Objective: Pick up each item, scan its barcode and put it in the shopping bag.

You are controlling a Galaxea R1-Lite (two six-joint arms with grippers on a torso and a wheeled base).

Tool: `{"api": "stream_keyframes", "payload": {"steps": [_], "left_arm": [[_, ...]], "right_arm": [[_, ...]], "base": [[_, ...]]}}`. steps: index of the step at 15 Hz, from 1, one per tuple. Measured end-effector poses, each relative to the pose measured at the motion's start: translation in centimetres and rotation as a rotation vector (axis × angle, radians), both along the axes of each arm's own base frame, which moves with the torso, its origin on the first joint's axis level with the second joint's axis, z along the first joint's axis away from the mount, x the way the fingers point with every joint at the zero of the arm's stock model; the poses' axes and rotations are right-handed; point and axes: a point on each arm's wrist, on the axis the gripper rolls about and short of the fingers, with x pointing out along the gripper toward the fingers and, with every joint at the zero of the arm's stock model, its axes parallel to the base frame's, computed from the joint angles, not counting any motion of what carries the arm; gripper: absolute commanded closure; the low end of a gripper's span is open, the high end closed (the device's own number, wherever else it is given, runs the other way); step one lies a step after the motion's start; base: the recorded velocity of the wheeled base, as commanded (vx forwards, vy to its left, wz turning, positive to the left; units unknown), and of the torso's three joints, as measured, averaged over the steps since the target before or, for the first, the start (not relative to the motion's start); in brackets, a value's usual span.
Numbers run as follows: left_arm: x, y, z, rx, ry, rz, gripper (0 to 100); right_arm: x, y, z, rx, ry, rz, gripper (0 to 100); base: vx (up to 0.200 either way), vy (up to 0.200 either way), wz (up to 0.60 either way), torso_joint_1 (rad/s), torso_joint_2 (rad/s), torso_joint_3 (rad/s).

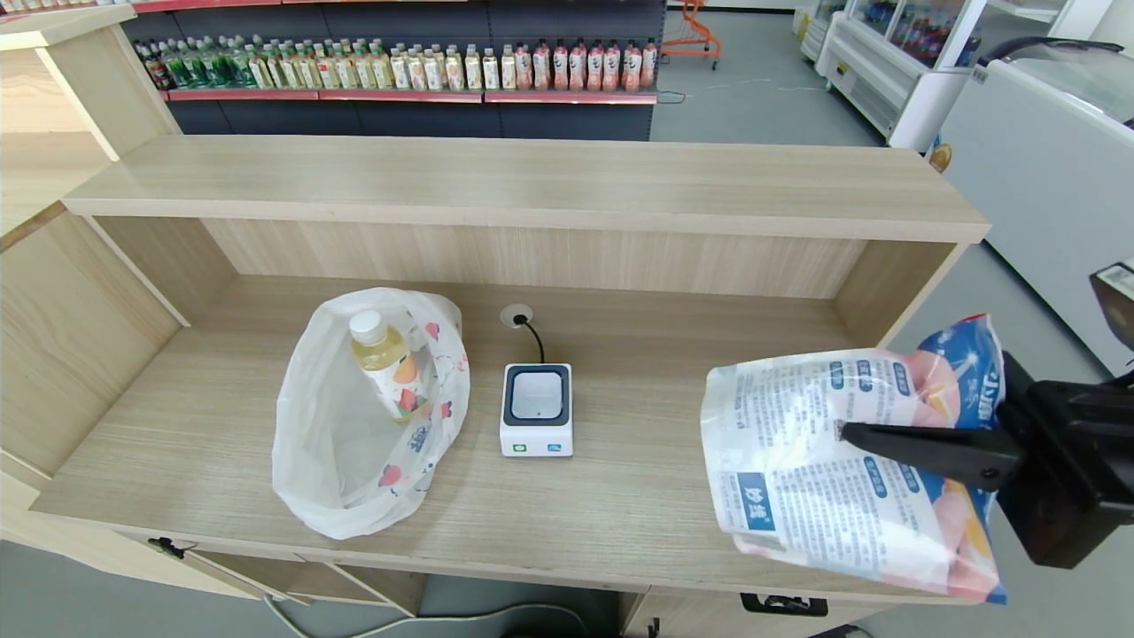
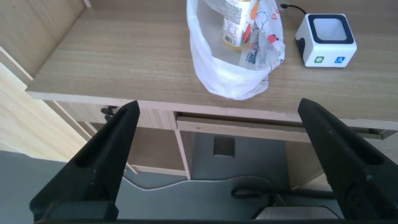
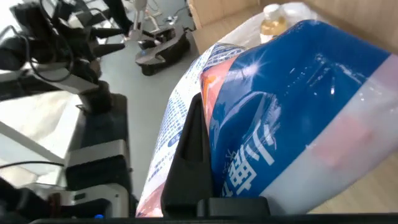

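Note:
A white shopping bag (image 1: 341, 478) with a fruit print lies open at the left of the wooden counter (image 1: 620, 505), and a bottle of yellow drink (image 1: 385, 359) stands tilted inside it. The white barcode scanner (image 1: 536, 409) sits just right of the bag, window facing up. My right gripper (image 1: 846, 434) is shut on a large blue, white and pink packet (image 1: 797, 470), held above the counter's front right corner; one finger lies across its printed face. In the right wrist view the packet (image 3: 298, 106) fills much of the frame. My left gripper (image 2: 219, 106) is open, raised before the counter's front edge, facing the bag (image 2: 230, 68) and scanner (image 2: 326, 40).
A raised ledge (image 1: 532, 182) and side walls (image 1: 80, 328) enclose the counter at the back and both sides. The scanner's cable (image 1: 532, 337) runs to a hole behind it. A drawer (image 2: 249, 127) sits under the front edge. Drink shelves (image 1: 399, 66) and a freezer (image 1: 1045, 168) stand beyond.

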Motion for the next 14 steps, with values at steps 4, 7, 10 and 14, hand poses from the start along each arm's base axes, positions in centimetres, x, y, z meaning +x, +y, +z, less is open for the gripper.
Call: {"api": "stream_keyframes", "payload": {"steps": [4,7,10,14], "left_arm": [[0.0,0.0,0.0,0.0,0.0,0.0,0],[0.0,0.0,0.0,0.0,0.0,0.0,0],[0.0,0.0,0.0,0.0,0.0,0.0,0],[0.0,0.0,0.0,0.0,0.0,0.0,0]], "right_arm": [[0.3,-2.1,-1.1,-0.243,-0.499,-0.19,100],[0.1,-3.3,-1.8,-0.418,-0.707,-0.261,100],[-0.2,-3.6,-1.8,-0.509,-0.758,-0.355,100],[-2.3,-3.0,-3.0,-0.598,-0.738,-0.455,100]], "base": [[0.0,0.0,0.0,0.0,0.0,0.0],[0.0,0.0,0.0,0.0,0.0,0.0],[0.0,0.0,0.0,0.0,0.0,0.0],[0.0,0.0,0.0,0.0,0.0,0.0]]}}
